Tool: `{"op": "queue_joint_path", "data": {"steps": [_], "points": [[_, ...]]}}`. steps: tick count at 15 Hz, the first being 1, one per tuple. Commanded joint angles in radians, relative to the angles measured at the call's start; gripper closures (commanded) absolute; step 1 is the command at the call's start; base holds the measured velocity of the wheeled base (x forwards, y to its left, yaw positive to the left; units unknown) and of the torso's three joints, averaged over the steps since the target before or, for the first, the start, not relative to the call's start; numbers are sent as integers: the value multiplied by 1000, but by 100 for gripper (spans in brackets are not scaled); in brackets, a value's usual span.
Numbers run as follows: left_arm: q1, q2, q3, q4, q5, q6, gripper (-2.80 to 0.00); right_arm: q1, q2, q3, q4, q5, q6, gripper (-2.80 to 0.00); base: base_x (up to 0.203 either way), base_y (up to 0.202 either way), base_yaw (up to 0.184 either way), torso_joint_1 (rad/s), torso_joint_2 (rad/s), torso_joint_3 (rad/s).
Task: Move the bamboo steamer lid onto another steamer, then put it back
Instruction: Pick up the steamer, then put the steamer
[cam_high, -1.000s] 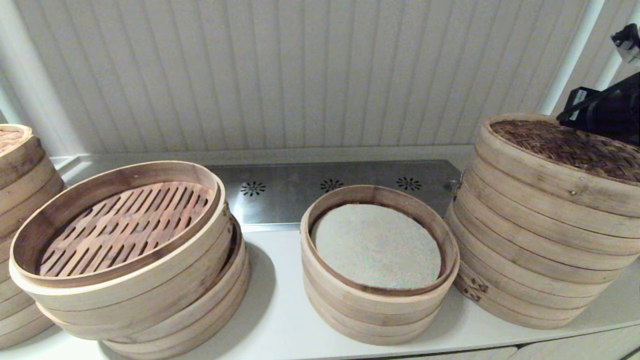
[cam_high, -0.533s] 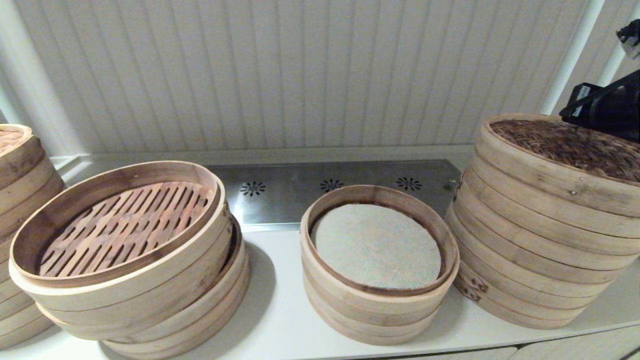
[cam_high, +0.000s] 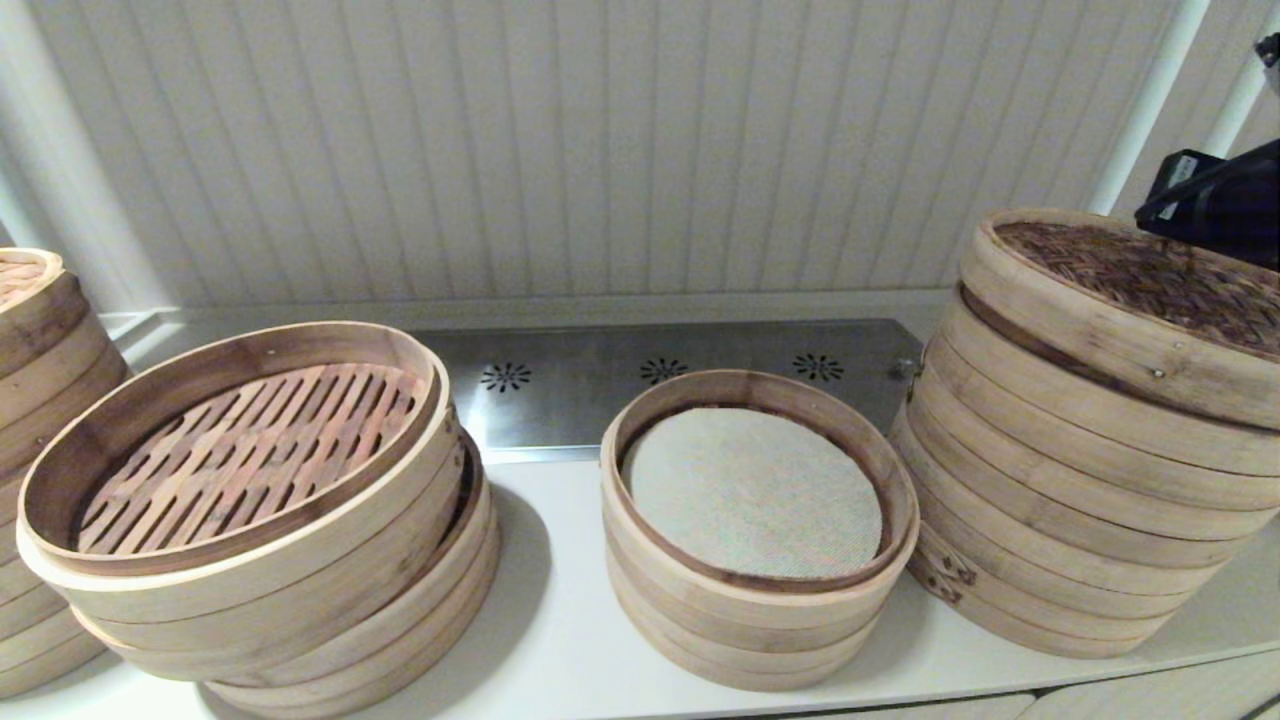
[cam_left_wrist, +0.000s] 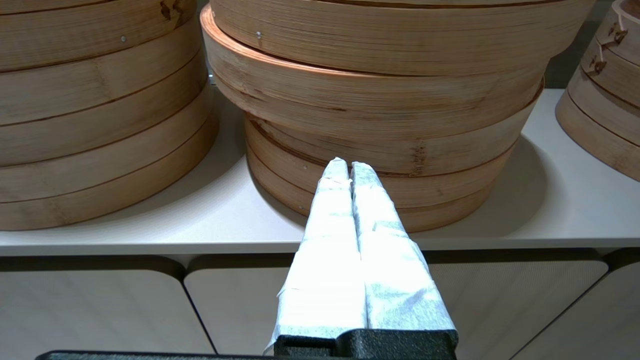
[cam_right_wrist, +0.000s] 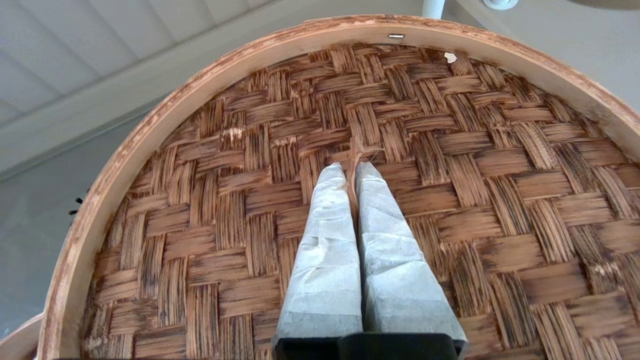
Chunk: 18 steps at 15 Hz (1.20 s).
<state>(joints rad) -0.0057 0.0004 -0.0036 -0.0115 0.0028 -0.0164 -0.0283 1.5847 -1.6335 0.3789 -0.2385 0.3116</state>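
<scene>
One thin cord loop at the centre of the lid (cam_right_wrist: 320, 150) is all my right gripper (cam_right_wrist: 350, 170) pinches, fingers closed on it. The lid sits tilted atop the tall steamer (cam_high: 1060, 500), one edge raised. It looks light and stiff, but may swing. My left gripper (cam_left_wrist: 348, 167) idles closed in front of the desk (cam_left_wrist: 500, 220) edge.

Lid (cam_high: 1120, 300): rough woven brown strips w/ pale bamboo rim (gripper fingers (cam_right_wrist: 327, 250) cloth-wrapped).

You see the bamboo steamer lid (cam_high: 1130, 300) and the steamer (cam_high: 1060, 500) under it cut off at the frame's right edge, and another stack (cam_high: 40, 400) cut at the left edge.
</scene>
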Motion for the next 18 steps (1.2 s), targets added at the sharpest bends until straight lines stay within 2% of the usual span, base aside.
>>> {"op": "queue_joint_path", "data": {"steps": [1,14,18], "points": [[0,1,-1,-1,0,0,0,1,-12,-2,1,-1,3,0,0,0,0,0,0,0],[0,1,0,0,0,0,0,63,-62,9,1,0,5,0,0,0,0,0,0,0],[0,0,1,1,0,0,0,150,-90,20,1,1,6,0,0,0,0,0,0,0]]}}
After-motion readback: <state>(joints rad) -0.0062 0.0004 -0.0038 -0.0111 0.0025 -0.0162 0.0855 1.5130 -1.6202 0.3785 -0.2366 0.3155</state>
